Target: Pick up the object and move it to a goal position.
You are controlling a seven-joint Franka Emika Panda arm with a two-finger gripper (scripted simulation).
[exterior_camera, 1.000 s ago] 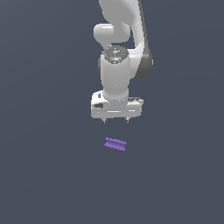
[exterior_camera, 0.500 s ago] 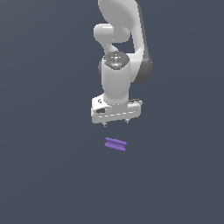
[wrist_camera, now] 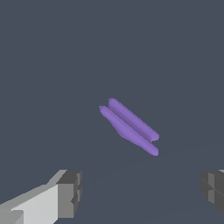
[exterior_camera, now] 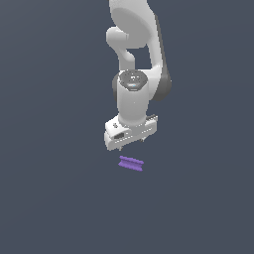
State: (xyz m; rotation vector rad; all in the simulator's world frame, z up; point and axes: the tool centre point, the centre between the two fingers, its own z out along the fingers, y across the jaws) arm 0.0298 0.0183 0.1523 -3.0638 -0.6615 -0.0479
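Observation:
The object (exterior_camera: pixel 131 163) is a small, flat purple piece with grooved sides, lying on the dark grey floor. In the wrist view the object (wrist_camera: pixel 129 125) lies diagonally, ahead of the fingers and not between them. My white gripper (exterior_camera: pixel 130 141) hangs just above it, pointing down. Its two grey fingertips (wrist_camera: pixel 70 193) stand far apart, so the gripper (wrist_camera: pixel 142 188) is open and holds nothing.
The white arm (exterior_camera: pixel 134 59) rises behind the gripper to the top of the exterior view. A plain dark grey floor (exterior_camera: pixel 59 198) lies all around.
The gripper has turned a little about its vertical axis and moved down toward the object. The object has not moved.

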